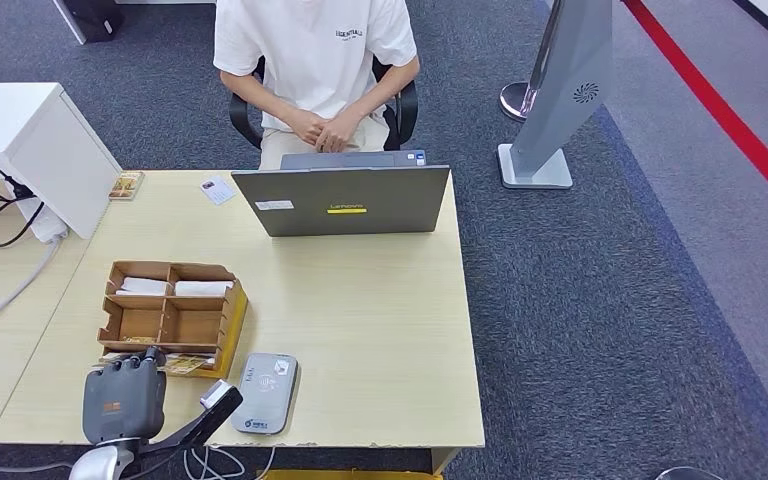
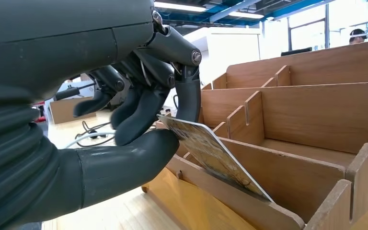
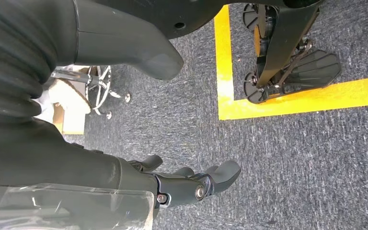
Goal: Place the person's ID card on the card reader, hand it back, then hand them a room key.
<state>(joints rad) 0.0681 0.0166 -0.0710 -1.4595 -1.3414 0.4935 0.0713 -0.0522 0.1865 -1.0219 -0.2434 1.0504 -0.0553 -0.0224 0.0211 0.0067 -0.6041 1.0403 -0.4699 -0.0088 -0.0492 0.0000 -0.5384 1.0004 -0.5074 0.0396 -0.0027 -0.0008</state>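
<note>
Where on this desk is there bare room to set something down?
The widest free patch lies between the laptop, the wooden organizer and the desk's right edge. It is crowded at the near left, where the left hand, the card reader and the organizer sit together.

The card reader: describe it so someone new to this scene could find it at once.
Start at the light wooden desk and go to its near edge, beside the brown wooden organizer. The card reader lies flat just right of it: a grey rounded slab, unlike the compartmented box.

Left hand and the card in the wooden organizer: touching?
Touching. Left wrist view shows the left hand pinching the card between thumb and finger, its lower edge in the organizer.
</note>
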